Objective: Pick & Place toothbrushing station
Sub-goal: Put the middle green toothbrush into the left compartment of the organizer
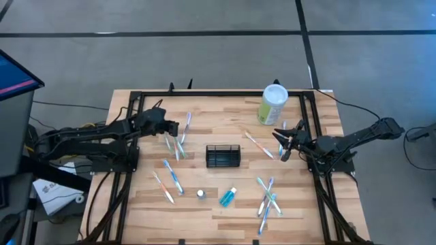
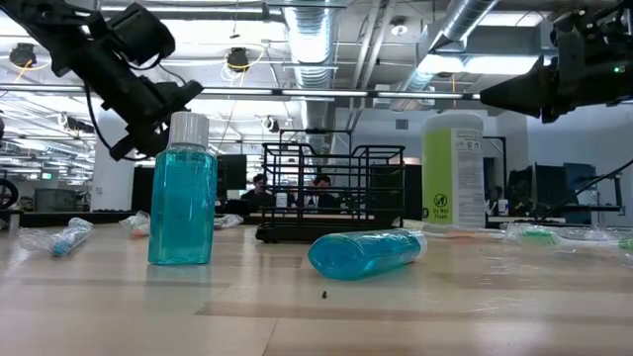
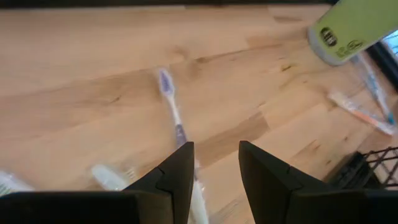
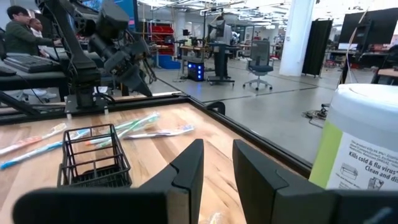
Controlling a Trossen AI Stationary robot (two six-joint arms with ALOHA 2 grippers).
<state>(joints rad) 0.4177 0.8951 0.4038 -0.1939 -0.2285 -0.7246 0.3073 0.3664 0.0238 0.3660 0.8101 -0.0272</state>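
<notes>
The toothbrushing station, a small black wire caddy (image 1: 223, 156), stands on its base at the table's middle; the low view shows the caddy (image 2: 331, 193) behind the bottles, and it is also in the right wrist view (image 4: 93, 155). My left gripper (image 1: 174, 131) hovers open to the caddy's left, tipped down over loose toothbrushes (image 1: 179, 145). In its wrist view the left gripper (image 3: 214, 168) has a purple-headed toothbrush (image 3: 173, 112) lying on the wood beyond it. My right gripper (image 1: 281, 144) stands open and level right of the caddy, and in its wrist view the right gripper (image 4: 217, 168) has nothing between its fingers.
A pale-green canister (image 1: 274, 103) with a white lid stands at the far right. A blue bottle (image 1: 228, 197) lies on its side near the front, beside an upright one (image 2: 182, 193). More toothbrushes (image 1: 259, 144) lie at the near left (image 1: 170, 180), near right (image 1: 267, 197) and beside my right gripper.
</notes>
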